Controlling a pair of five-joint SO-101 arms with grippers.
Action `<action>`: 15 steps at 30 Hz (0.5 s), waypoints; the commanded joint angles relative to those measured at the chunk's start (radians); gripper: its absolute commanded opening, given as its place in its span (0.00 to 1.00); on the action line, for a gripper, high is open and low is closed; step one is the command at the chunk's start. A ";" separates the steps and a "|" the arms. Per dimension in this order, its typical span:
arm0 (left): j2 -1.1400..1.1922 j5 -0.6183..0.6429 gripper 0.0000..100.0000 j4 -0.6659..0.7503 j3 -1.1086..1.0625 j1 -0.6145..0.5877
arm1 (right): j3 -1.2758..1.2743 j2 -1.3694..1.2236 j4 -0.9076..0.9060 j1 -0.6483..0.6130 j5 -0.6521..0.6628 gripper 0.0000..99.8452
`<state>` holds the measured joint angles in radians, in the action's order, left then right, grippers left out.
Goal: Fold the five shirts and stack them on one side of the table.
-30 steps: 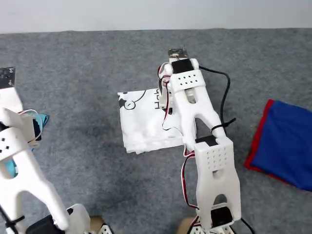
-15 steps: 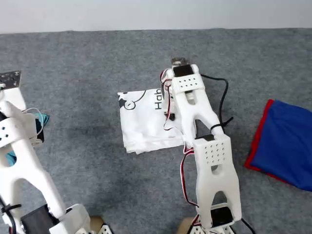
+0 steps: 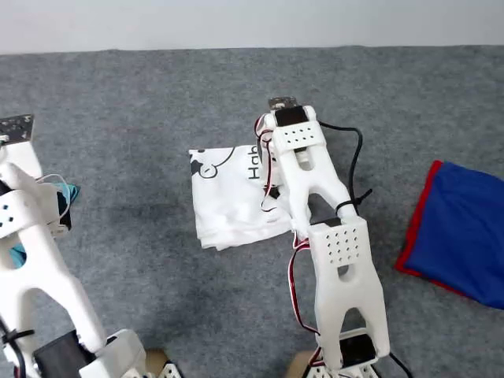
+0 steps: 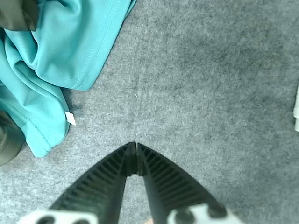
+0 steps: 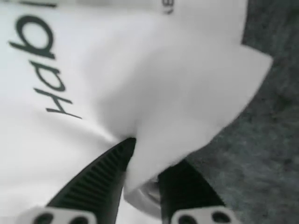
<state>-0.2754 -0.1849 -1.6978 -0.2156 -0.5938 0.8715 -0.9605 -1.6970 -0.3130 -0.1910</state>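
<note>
A white shirt with black print lies folded mid-table. My right arm stands over its right edge. In the right wrist view my right gripper is shut on a raised fold of the white shirt, pinched between the black fingers. A teal shirt lies crumpled at the far left, where it shows beside my left arm. My left gripper is shut on nothing, above bare carpet just beside the teal shirt. A folded blue shirt with a red edge lies at the right.
Grey carpet covers the table. Dark cloth lies partly under the teal shirt. The white shirt's edge shows in the left wrist view. Bare carpet stretches between the teal and white shirts and along the back.
My right arm has shifted slightly left and nearer with the white shirt's edge, nudging the shirt left. My left arm came down a little early on, then kept still.
</note>
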 commanded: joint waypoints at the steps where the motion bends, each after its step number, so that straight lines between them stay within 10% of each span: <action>1: 0.000 -0.011 0.01 -0.005 0.022 0.002 | 0.100 0.005 -0.085 0.042 0.034 0.01; 15: 0.000 -0.011 0.01 0.017 0.022 0.005 | 0.318 -0.007 0.008 0.262 0.993 0.01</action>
<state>-0.2754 -0.1849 -1.6978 -0.2156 -0.5938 1.1370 -0.9866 -1.7400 -0.0936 0.5777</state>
